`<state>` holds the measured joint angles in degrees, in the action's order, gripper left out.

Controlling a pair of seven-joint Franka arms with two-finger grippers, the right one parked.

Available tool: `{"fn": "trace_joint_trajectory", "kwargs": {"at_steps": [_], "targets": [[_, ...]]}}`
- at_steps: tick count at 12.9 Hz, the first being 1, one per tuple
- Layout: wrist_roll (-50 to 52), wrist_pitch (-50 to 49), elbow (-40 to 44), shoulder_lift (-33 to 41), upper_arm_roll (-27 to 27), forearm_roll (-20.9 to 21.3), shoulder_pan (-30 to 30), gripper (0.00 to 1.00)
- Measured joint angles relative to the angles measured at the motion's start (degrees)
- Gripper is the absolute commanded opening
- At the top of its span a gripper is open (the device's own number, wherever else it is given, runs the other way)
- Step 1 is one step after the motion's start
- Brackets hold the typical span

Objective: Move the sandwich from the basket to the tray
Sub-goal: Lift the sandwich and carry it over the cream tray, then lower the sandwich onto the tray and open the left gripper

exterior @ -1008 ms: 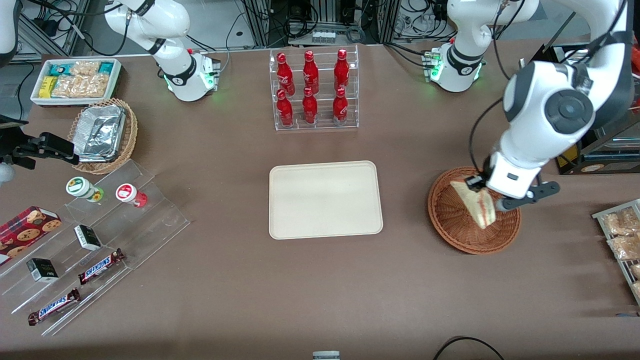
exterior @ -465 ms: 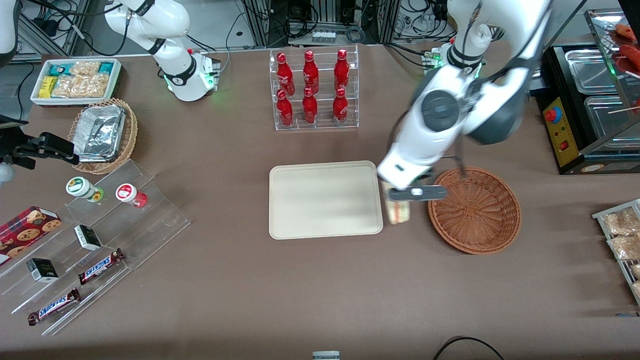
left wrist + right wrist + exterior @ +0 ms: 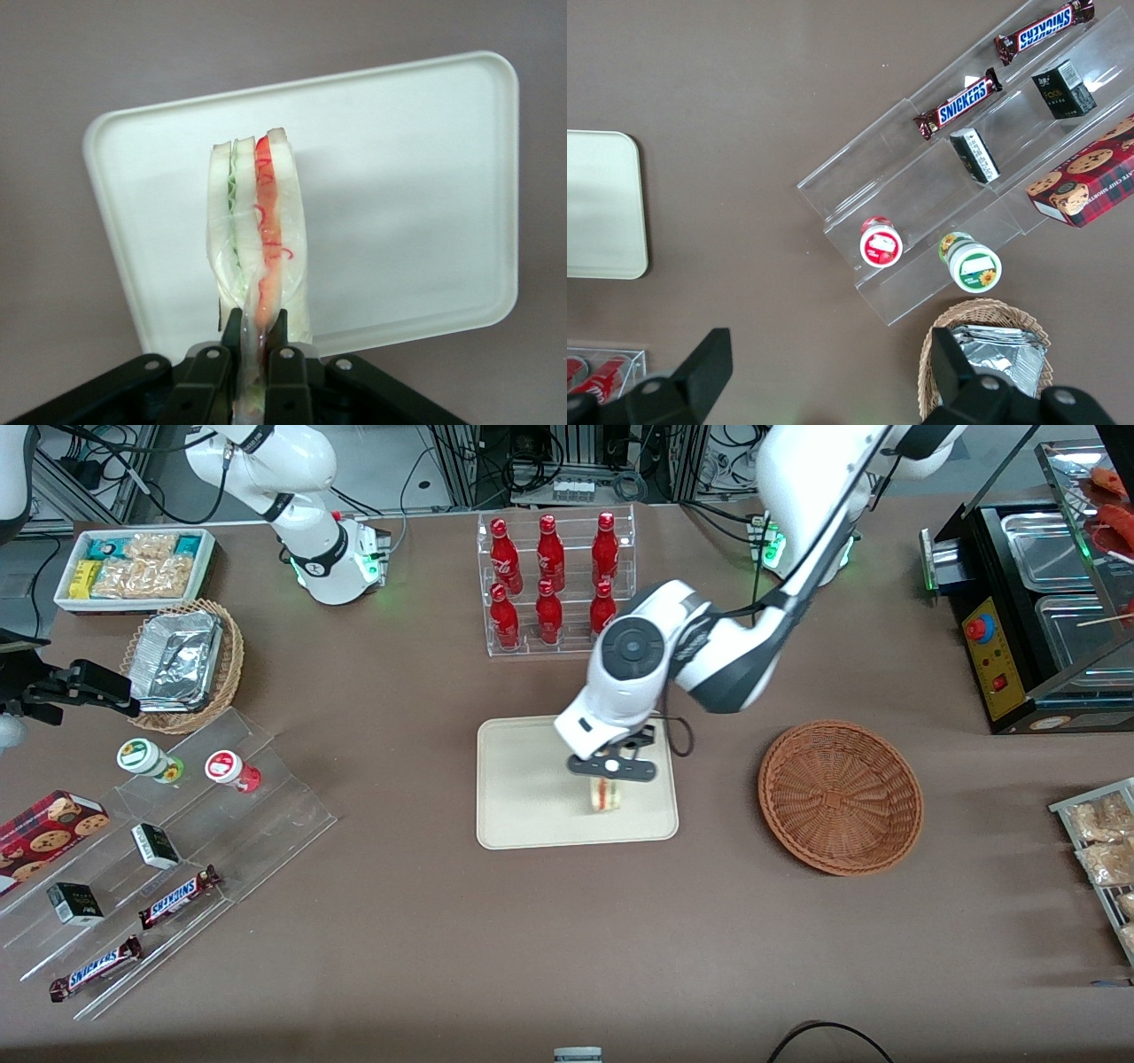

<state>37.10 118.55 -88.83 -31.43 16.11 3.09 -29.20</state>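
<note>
My left gripper [image 3: 611,771] hangs over the cream tray [image 3: 532,797], shut on the sandwich [image 3: 604,795]. The wrapped wedge points down at the tray, its white bread and red and green filling seen end-on as the sandwich [image 3: 259,232] in the left wrist view, pinched at its narrow end by the gripper [image 3: 255,329]. Under it there lies the tray [image 3: 399,204]. The reddish-brown basket [image 3: 840,795] sits beside the tray, toward the working arm's end of the table, with nothing in it.
A clear rack of red bottles [image 3: 555,584] stands farther from the front camera than the tray. Toward the parked arm's end are a tan basket of foil containers [image 3: 184,662], a white bin of snacks [image 3: 135,567] and stepped acrylic shelves [image 3: 168,850] with candy bars.
The gripper has carried the sandwich out of the basket, across the gap and over the tray. The basket is left with nothing in it.
</note>
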Motion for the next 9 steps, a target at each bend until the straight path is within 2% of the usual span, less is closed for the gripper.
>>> {"fn": "trace_joint_trajectory", "kwargs": {"at_steps": [5, 9], "targets": [[1.9, 5.6, 0.2, -4.8, -0.1, 0.3, -3.7, 0.00], [8.7, 6.1, 0.4, -7.0, -0.1, 4.9, -4.2, 0.00]]}}
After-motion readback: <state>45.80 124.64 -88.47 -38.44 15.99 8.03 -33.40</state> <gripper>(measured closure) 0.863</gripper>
